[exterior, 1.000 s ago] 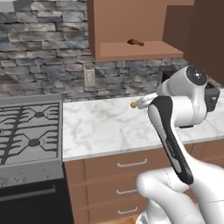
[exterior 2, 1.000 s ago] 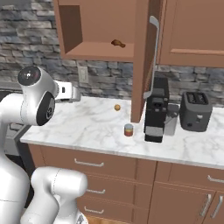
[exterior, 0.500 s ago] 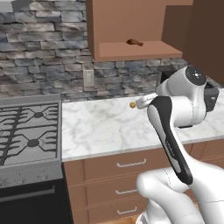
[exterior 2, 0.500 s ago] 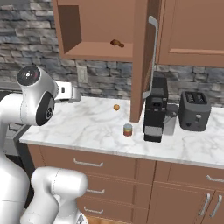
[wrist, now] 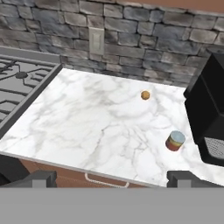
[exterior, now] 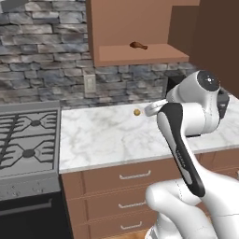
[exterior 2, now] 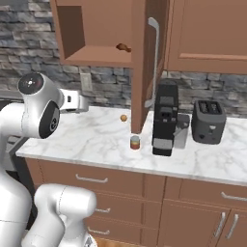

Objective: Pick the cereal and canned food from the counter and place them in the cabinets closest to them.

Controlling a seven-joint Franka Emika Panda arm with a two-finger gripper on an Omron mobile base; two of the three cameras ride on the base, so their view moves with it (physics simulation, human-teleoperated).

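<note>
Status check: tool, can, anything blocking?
Tool open, empty, above the counter front edge. Can upright on the marble, untouched, close beside the black coffee machine. Open cabinet door hangs above the can.

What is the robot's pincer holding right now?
Nothing. The pincer is open and empty above the counter; the can sits there untouched.

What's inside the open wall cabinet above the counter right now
On the shelf of the open cabinet lies one small brown item, too small to identify. The rest of the visible shelf looks bare. The open door covers the cabinet's right end in the right base view.
</note>
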